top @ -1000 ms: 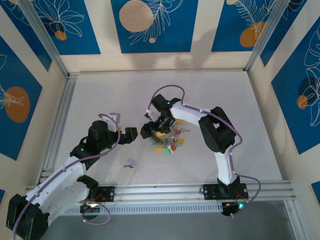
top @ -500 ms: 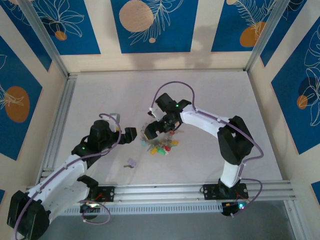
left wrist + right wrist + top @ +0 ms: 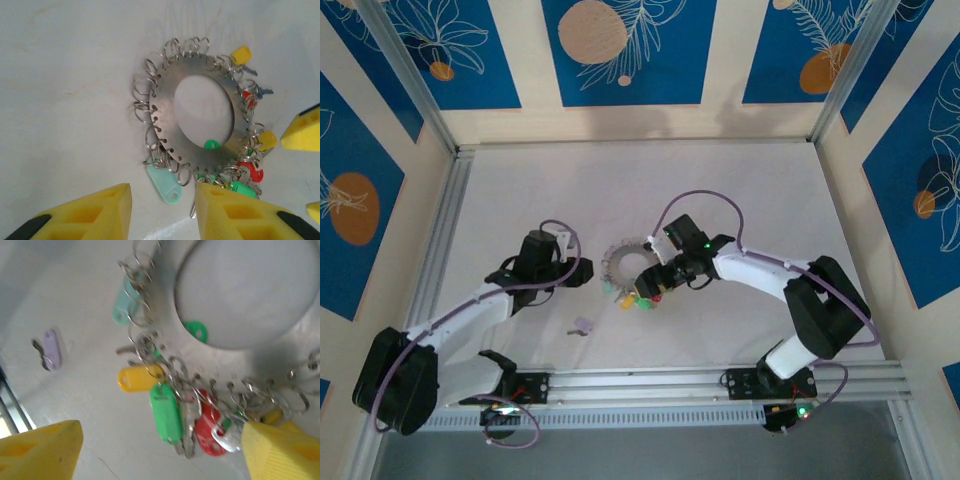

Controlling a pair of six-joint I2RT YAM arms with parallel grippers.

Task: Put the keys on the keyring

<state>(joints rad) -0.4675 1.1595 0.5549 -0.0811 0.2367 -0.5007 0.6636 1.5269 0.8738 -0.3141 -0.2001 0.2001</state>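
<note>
The keyring [image 3: 617, 262] is a flat grey metal disc with a wide hole, lying mid-table; its rim [image 3: 167, 102] carries many wire loops. The keys with green [image 3: 165, 412], yellow [image 3: 134, 378] and red [image 3: 207, 429] heads hang along its near edge [image 3: 235, 365]. A pale lilac key [image 3: 583, 326] lies loose on the table, also in the right wrist view [image 3: 51, 347]. My left gripper [image 3: 584, 272] sits just left of the ring, fingers part open above and short of a pale teal tag [image 3: 164, 181] without touching it. My right gripper [image 3: 654, 284] stands open over the coloured keys, gripping nothing.
Aluminium rails [image 3: 650, 382] run along the near edge and the left side [image 3: 438, 250] of the white table. Blue patterned walls close in the back and sides. The right gripper's yellow fingertips [image 3: 302, 132] show beside the ring in the left wrist view.
The right gripper has drawn back toward the near right, uncovering the ring, and the bunch has shifted left. The left arm has reached in toward the ring and its jaws have narrowed.
</note>
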